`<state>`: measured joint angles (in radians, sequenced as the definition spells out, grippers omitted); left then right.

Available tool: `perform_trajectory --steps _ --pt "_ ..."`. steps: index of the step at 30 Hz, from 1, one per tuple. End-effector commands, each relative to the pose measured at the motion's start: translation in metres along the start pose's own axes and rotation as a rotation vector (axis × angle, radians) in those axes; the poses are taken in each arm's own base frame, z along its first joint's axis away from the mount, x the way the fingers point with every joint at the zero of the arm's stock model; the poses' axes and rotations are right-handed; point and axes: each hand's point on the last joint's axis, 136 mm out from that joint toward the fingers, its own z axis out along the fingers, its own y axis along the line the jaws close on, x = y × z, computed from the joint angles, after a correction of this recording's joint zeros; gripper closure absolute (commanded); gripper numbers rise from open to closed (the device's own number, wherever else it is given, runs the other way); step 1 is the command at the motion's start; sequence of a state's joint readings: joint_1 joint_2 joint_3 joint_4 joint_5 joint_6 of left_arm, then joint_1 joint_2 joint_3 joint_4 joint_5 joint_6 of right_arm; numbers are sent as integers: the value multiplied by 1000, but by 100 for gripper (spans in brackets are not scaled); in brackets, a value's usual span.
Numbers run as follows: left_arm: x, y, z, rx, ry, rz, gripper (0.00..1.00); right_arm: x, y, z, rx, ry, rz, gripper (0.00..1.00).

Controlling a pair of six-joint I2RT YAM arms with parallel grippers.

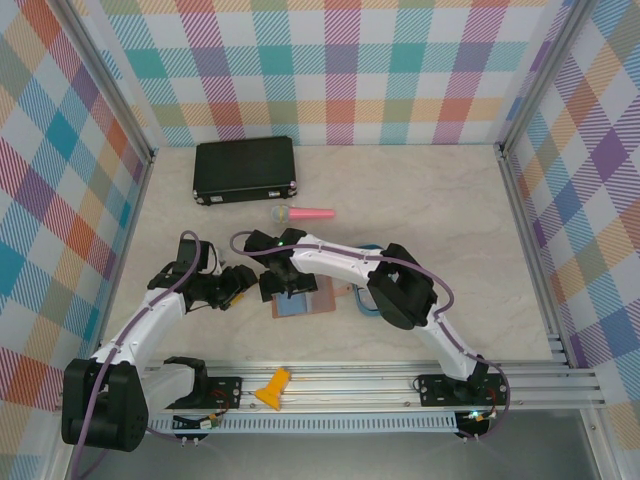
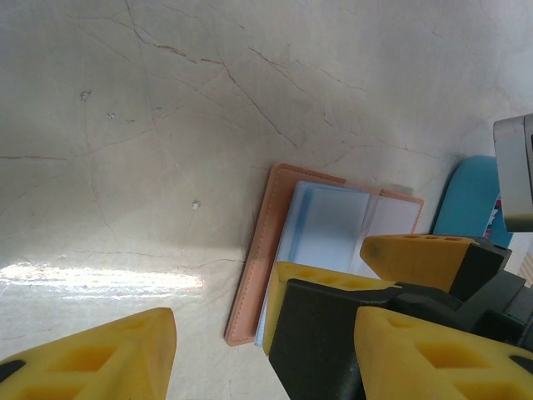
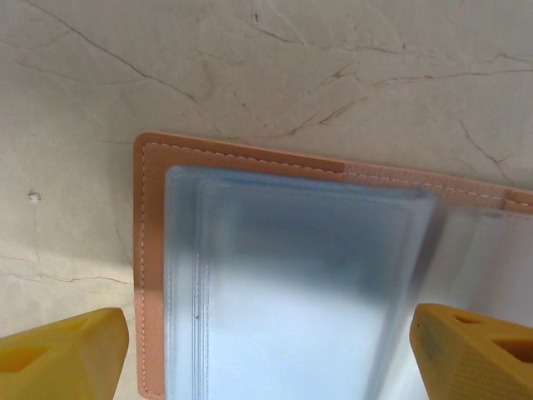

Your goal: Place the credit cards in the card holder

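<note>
1. Left pincer (image 2: 266,329), jaws half apart and empty, hovers just left of the flat pinkish-brown leather card holder (image 2: 258,250).
2. Right pincer (image 3: 266,342), jaws wide and empty, hangs over the open holder's clear sleeves (image 3: 300,275), directly below.

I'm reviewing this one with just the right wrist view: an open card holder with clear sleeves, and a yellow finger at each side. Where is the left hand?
Observer: The left hand sits just left of the card holder, open, with nothing between its fingers.
Reviewer: Is there a tray nearby?
Observer: Yes, a blue tray lies on the card holder's right side, partly under the right arm.
Reviewer: Anything farther back on the table?
Observer: A closed black case lies at the back left, near the wall.
</note>
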<state>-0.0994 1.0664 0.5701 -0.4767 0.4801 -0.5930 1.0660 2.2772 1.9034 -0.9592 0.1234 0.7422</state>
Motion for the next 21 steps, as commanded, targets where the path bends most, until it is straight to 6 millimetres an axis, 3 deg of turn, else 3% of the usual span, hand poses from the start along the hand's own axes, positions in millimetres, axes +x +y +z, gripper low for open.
perform_trajectory --steps 1,6,13,21 --pt "2 7 0 -14 8 -15 41 2 0 3 20 13 -6 12" --pt "2 7 1 -14 9 -12 41 3 0 0 16 10 -5 12" --pt "4 3 3 15 24 -2 41 4 13 -30 -179 -43 -2 11" --pt "9 -4 9 77 51 -9 41 15 -12 -49 -292 -60 90 13"
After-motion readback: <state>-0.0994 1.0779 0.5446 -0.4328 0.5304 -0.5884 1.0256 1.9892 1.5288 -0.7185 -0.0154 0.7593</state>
